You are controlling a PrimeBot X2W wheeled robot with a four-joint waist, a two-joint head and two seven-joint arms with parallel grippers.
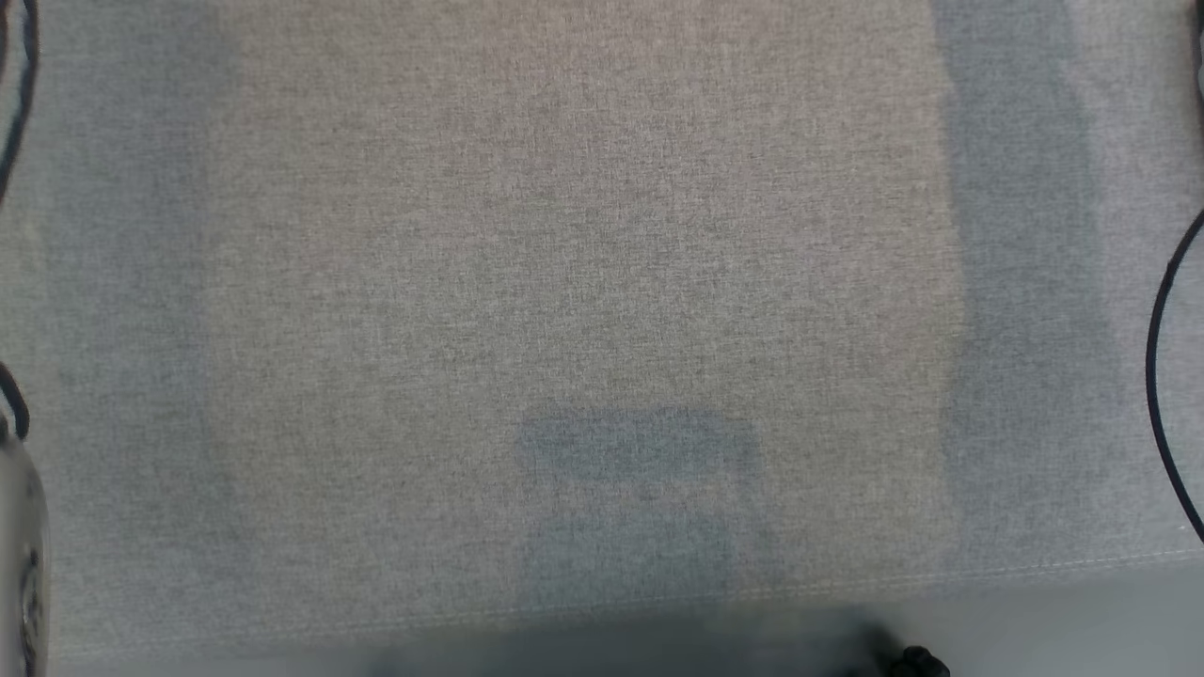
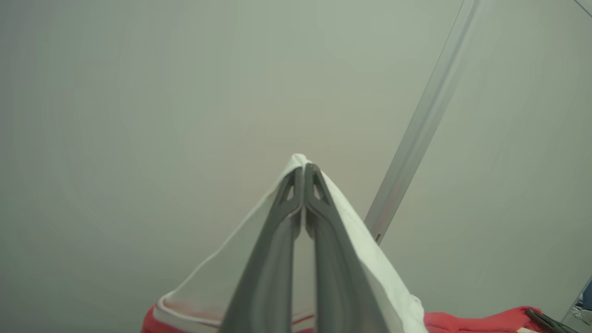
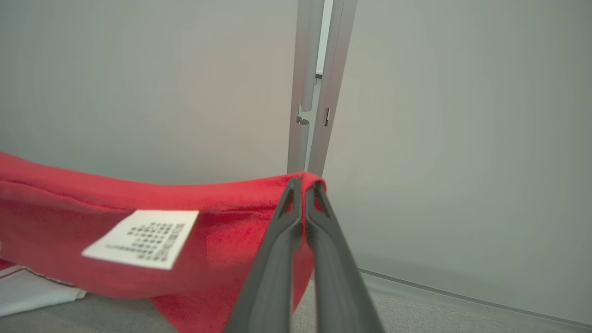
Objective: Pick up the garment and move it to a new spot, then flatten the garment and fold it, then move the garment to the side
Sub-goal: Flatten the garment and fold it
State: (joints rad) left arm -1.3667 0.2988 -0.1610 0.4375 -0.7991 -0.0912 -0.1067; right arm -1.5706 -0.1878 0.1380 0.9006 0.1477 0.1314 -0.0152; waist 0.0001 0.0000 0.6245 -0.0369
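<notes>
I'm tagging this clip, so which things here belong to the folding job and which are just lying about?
Job: garment, red and white; left gripper, shut on its white edge; right gripper, shut on its red edge; grey surface for laying it out.
Just about: metal post; black cable; wall.

garment (image 3: 69, 203): 1 pc, red + white
grippers: 2 – left gripper (image 2: 304, 169), right gripper (image 3: 304, 182)
fingers per gripper: 2
care label (image 3: 141, 238): 1, white
grey fabric surface (image 1: 602, 282): 1
</notes>
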